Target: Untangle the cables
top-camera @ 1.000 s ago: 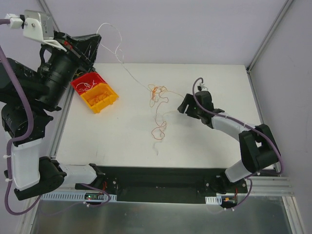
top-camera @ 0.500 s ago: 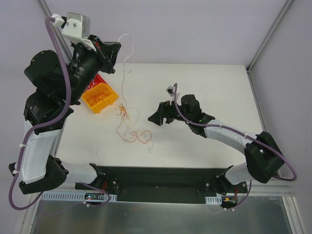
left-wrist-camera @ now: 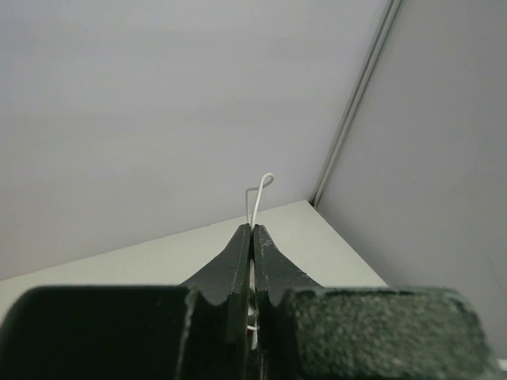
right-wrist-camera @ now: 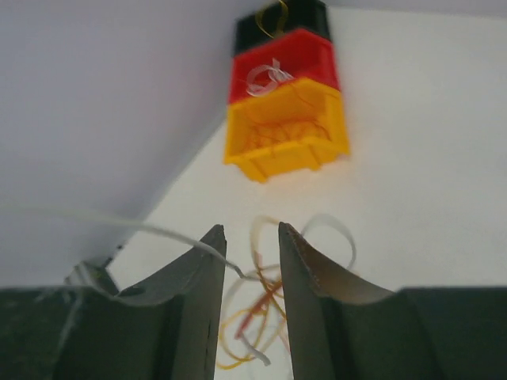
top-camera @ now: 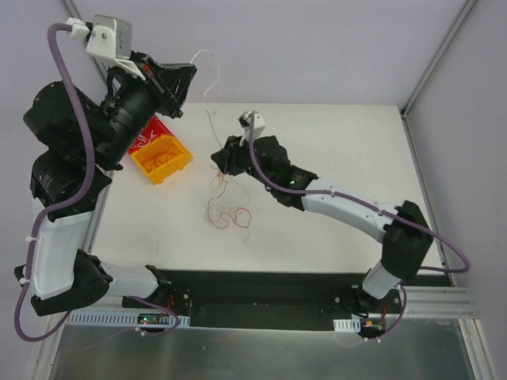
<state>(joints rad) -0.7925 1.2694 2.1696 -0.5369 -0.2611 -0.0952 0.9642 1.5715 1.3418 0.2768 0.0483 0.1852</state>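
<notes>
The left gripper [left-wrist-camera: 252,231] is hanging high in the upper left of the overhead picture, above the table's [top-camera: 341,131] far left corner. In its own wrist view its two dark fingers are pressing tight together on a white cable [left-wrist-camera: 254,207], and a short hooked end of it is poking up past the tips. In the overhead view this strand is dropping from the gripper and running down toward the middle of the frame. There it is joining the cables [top-camera: 227,212], a loose knot of orange, red and yellow loops lying on the white tabletop left of centre.

The right gripper [right-wrist-camera: 249,237] is reaching in from the lower right and hovering just above the top end of that knot. Its jaws are standing apart with a narrow gap between them, clamping nothing. In the right wrist view the white strand is coming in from the left edge, crossing the left-hand finger and running into the gap. The coloured loops are showing blurred in the gap, lower in the picture.

Three small bins are sitting in a row at the left side of the table. The yellow bin [top-camera: 162,158] is lying nearest the knot, the red bin [top-camera: 146,136] is touching it behind, and a black bin [right-wrist-camera: 281,16] is sitting at the top of the right wrist view. Thin wires are lying in each bin.
</notes>
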